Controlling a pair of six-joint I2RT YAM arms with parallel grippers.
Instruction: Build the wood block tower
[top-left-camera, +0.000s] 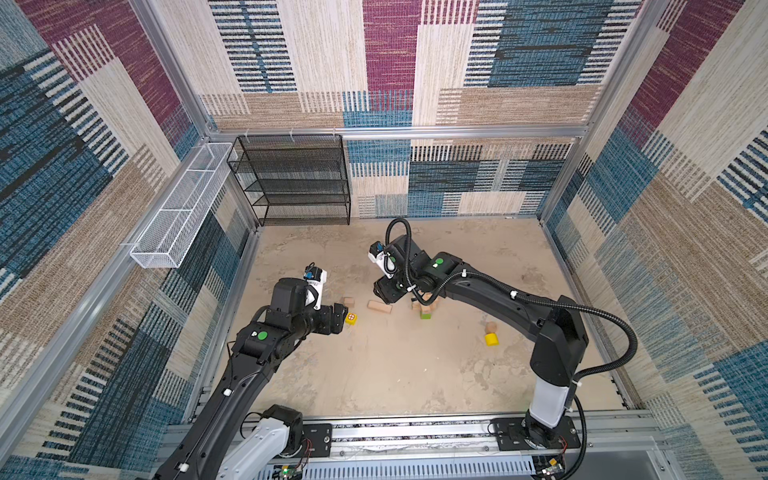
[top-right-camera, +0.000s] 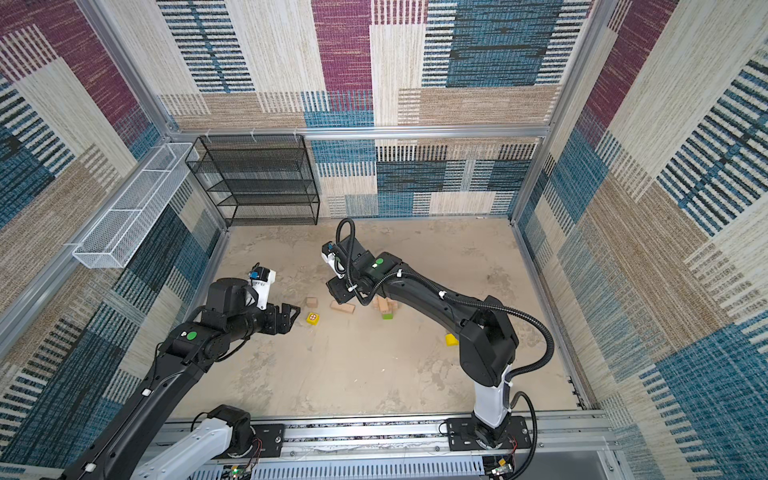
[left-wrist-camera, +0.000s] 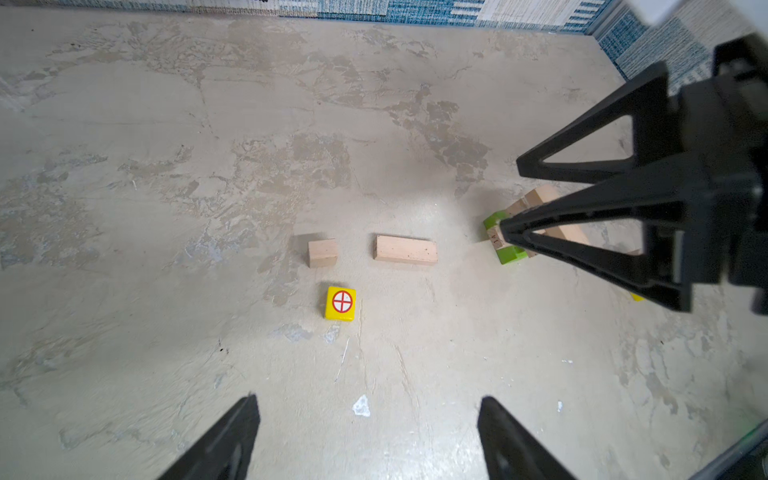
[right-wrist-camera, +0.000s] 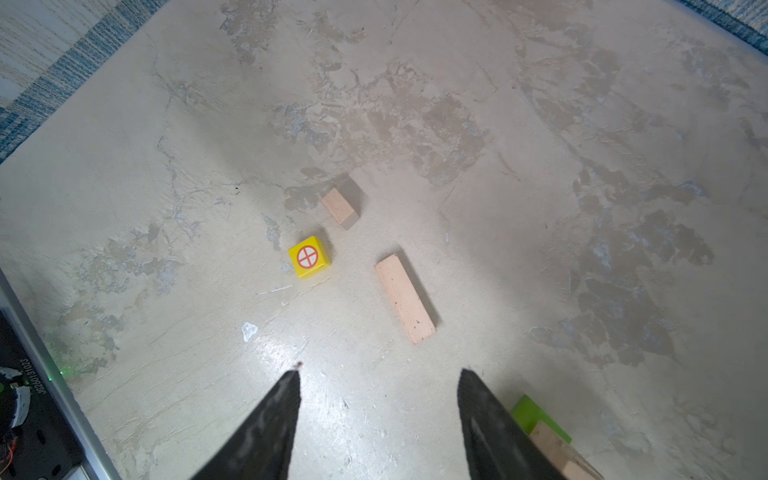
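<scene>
The wood block tower (top-left-camera: 424, 308) is a small stack of crossed tan bricks on a green oblong block (left-wrist-camera: 509, 254), standing mid-floor. My right gripper (right-wrist-camera: 379, 372) hovers open and empty just left of the stack, whose green block (right-wrist-camera: 536, 413) shows beside one finger. Loose wood blocks lie left of the stack: a tan brick (top-left-camera: 379, 306), a small tan cube (top-left-camera: 348, 301) and a red-marked yellow cube (top-left-camera: 351, 318). My left gripper (left-wrist-camera: 368, 400) is open and empty, just left of the yellow cube (left-wrist-camera: 340, 303). A yellow cylinder (top-left-camera: 491, 339) and a tan round piece (top-left-camera: 491, 327) lie far right.
A black mesh shelf (top-left-camera: 291, 183) stands at the back left wall, and a white wire basket (top-left-camera: 183, 208) hangs on the left wall. The right arm (top-left-camera: 498, 299) stretches over the floor behind the stack. Patterned walls close in three sides.
</scene>
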